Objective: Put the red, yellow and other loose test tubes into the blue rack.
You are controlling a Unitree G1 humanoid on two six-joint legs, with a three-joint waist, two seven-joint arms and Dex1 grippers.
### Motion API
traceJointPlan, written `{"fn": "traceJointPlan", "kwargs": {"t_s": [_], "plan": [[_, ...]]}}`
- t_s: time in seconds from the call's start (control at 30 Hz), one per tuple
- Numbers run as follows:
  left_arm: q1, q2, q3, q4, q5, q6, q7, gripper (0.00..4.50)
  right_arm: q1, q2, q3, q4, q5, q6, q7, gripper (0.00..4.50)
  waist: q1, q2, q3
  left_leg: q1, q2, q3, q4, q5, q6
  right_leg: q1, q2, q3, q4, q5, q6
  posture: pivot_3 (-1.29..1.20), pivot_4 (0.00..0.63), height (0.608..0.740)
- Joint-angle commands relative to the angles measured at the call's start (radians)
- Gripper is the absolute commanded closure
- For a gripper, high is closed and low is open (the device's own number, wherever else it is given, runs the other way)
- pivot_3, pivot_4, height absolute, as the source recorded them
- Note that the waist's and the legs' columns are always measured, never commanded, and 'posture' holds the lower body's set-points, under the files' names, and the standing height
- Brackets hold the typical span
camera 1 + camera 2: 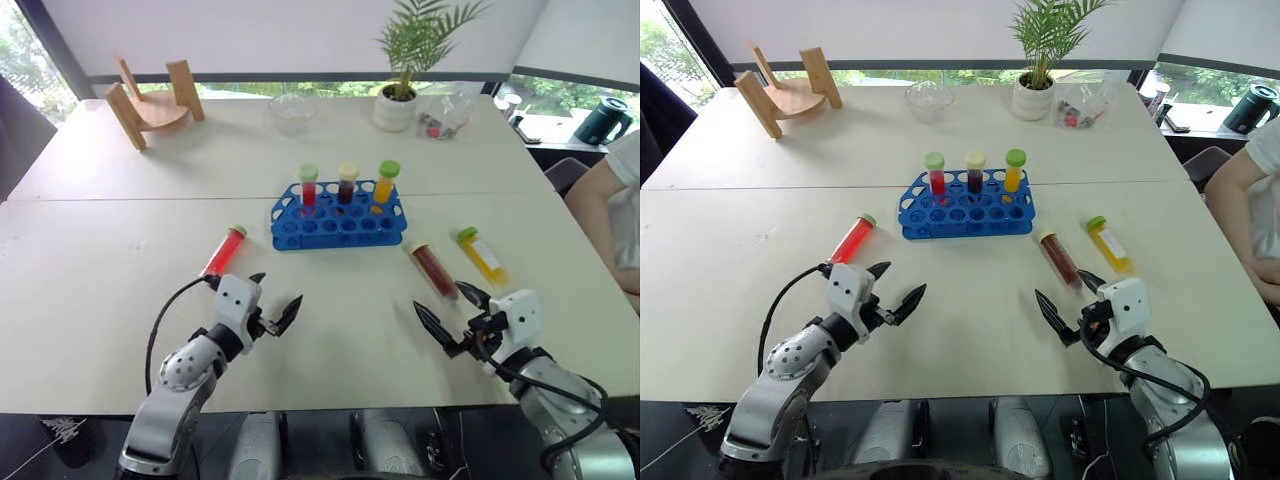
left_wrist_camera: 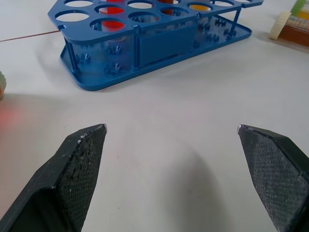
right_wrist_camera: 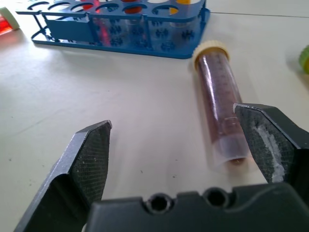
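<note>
- Both jaws spread wide, holding nothing: left gripper (image 1: 275,303), right gripper (image 1: 452,314).
- Dark red-brown tube (image 1: 434,268) lying flat beside right gripper, near blue rack (image 1: 340,226).
- Likely to roll away if nudged off-centre.

Pale table (image 1: 120,260) spanning nearly the whole frame, with a seam running across its middle. At centre, blue rack (image 1: 338,216) with three capped tubes upright; lying flat: bright red tube (image 1: 223,250) left of centre, dark red-brown tube (image 1: 433,268) and yellow tube (image 1: 481,253) right of centre. Along the upper edge: wooden stand (image 1: 153,102) upper left, glass bowl (image 1: 291,112), potted plant (image 1: 398,104), clear bag (image 1: 445,113).
</note>
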Motion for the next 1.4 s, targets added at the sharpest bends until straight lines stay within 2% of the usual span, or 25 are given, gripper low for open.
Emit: {"fn": "traceJointPlan", "kwargs": {"t_s": [0.03,0.97,1.1,1.2,1.4], "plan": [[0.001,0.000,0.020,-0.035,-0.019,-0.026,-0.009,0.03,0.007,0.003,-0.015,-0.053,0.000,-0.023,-0.010,0.00,0.001,0.000,0.000,0.000,0.000,0.000,0.000,0.000,0.000,0.000,0.000,0.000,0.000,0.000,0.000,0.00,0.150,0.740],[-0.030,0.019,0.018,-0.053,-0.076,0.033,-0.046,0.03,-0.048,-0.050,-0.035,-0.059,0.020,0.037,0.003,0.00,0.001,0.000,0.000,0.000,0.000,0.000,0.000,0.000,0.000,0.000,0.000,0.000,-0.001,0.000,0.000,0.00,0.150,0.740],[-0.039,0.041,0.027,-0.067,-0.108,0.049,-0.078,0.03,-0.064,-0.083,-0.045,-0.108,0.056,0.135,0.003,0.00,0.001,0.000,0.000,0.000,0.000,0.000,0.000,0.000,0.000,0.000,0.000,0.000,-0.001,0.000,0.000,0.00,0.150,0.740],[-0.094,0.141,0.076,-0.113,-0.237,0.134,-0.203,0.03,-0.163,-0.184,-0.097,-0.183,0.150,0.339,0.002,0.00,-0.002,0.000,0.000,-0.001,0.000,0.000,0.000,0.000,0.000,0.000,0.000,0.000,0.000,0.000,0.000,0.00,0.150,0.740],[-0.261,0.351,0.178,-0.106,-0.443,0.268,-0.404,0.03,-0.518,-0.382,-0.182,-0.083,0.336,0.764,-0.010,0.00,-0.002,0.000,0.000,-0.001,0.000,0.000,0.002,0.000,0.000,-0.001,0.000,0.000,-0.001,0.001,-0.001,0.00,0.150,0.740]]}}
